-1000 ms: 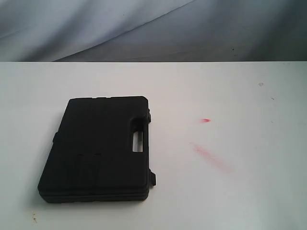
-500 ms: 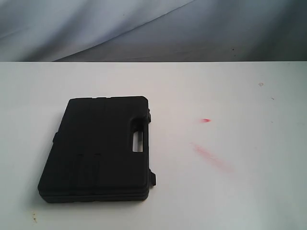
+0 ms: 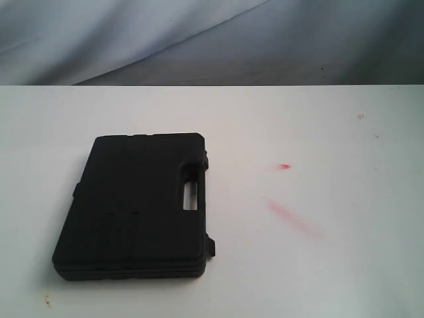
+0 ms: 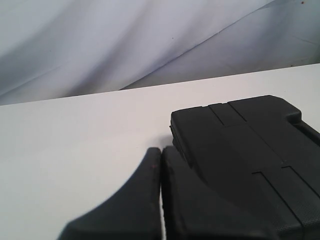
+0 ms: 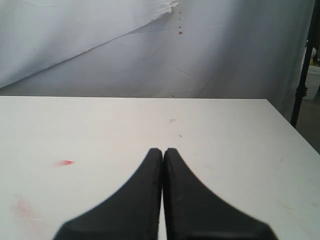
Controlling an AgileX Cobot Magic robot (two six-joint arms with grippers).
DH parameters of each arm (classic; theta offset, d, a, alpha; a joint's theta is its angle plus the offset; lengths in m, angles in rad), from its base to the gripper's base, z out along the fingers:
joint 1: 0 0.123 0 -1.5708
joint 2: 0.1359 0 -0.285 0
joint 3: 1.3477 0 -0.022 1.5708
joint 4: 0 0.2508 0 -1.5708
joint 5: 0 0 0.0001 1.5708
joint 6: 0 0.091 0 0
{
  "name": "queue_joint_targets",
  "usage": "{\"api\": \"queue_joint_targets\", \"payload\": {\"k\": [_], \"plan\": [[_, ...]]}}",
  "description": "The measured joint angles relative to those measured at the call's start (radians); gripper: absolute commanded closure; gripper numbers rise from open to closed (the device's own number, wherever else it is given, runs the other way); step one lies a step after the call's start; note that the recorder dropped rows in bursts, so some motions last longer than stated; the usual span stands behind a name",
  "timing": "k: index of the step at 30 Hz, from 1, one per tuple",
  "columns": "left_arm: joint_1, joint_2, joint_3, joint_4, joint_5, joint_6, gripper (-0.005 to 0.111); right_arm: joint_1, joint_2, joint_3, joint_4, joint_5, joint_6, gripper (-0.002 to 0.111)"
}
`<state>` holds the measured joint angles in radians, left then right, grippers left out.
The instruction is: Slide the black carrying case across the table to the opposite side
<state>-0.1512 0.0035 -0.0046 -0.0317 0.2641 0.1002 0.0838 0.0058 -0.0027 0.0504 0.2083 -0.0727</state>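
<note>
— How do the jaws stand?
— The left gripper [image 4: 161, 152] is pressed shut and empty. The black carrying case [image 3: 136, 205] lies well clear of its fingers. The right gripper [image 5: 163, 152] is closed too, gripping nothing, over bare table [image 3: 318, 126].
— And the case?
— Flat, toward the table's near left corner, handle slot facing the middle. Red smears [image 3: 291, 215] mark the white top nearer the right edge — grey cloth [image 3: 199, 40] hangs behind the far edge.

**Bright, soft light; near field blurred**

Your white table [image 3: 318, 265] nearly washes out, and the black case [image 3: 132, 205] loses surface detail, throwing only a thin shadow. In your wrist views the left gripper [image 4: 161, 152] and right gripper [image 5: 163, 152] sit out of focus.
</note>
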Motion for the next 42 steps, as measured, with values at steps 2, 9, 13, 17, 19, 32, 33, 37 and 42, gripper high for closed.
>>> {"api": "queue_joint_targets", "payload": {"k": [2, 9, 13, 17, 19, 32, 33, 37, 42], "plan": [[0.0, 0.0, 0.0, 0.0, 0.0, 0.0, 0.107, 0.0, 0.0, 0.0, 0.0, 0.0, 0.0, 0.108], [0.0, 0.0, 0.0, 0.002, -0.125, -0.01, 0.107, 0.0, 0.0, 0.0, 0.0, 0.0, 0.0, 0.108], [0.0, 0.0, 0.0, -0.025, -0.193, -0.014, 0.107, 0.0, 0.0, 0.0, 0.0, 0.0, 0.0, 0.108], [0.0, 0.0, 0.0, -0.061, -0.333, -0.014, 0.107, 0.0, 0.0, 0.0, 0.0, 0.0, 0.0, 0.108], [0.0, 0.0, 0.0, -0.066, -0.448, -0.014, 0.107, 0.0, 0.0, 0.0, 0.0, 0.0, 0.0, 0.108], [0.0, -0.004, -0.305, 0.045, -0.446, -0.018, 0.107, 0.0, 0.0, 0.0, 0.0, 0.0, 0.0, 0.108], [0.0, -0.004, -0.358, 0.061, -0.374, -0.018, 0.107, 0.0, 0.0, 0.0, 0.0, 0.0, 0.0, 0.108], [0.0, 0.015, -0.545, 0.083, -0.095, -0.012, 0.107, 0.0, 0.0, 0.0, 0.0, 0.0, 0.0, 0.108], [0.0, 0.249, -0.771, 0.094, 0.455, 0.007, 0.107, 0.0, 0.0, 0.0, 0.0, 0.0, 0.0, 0.108]]}}
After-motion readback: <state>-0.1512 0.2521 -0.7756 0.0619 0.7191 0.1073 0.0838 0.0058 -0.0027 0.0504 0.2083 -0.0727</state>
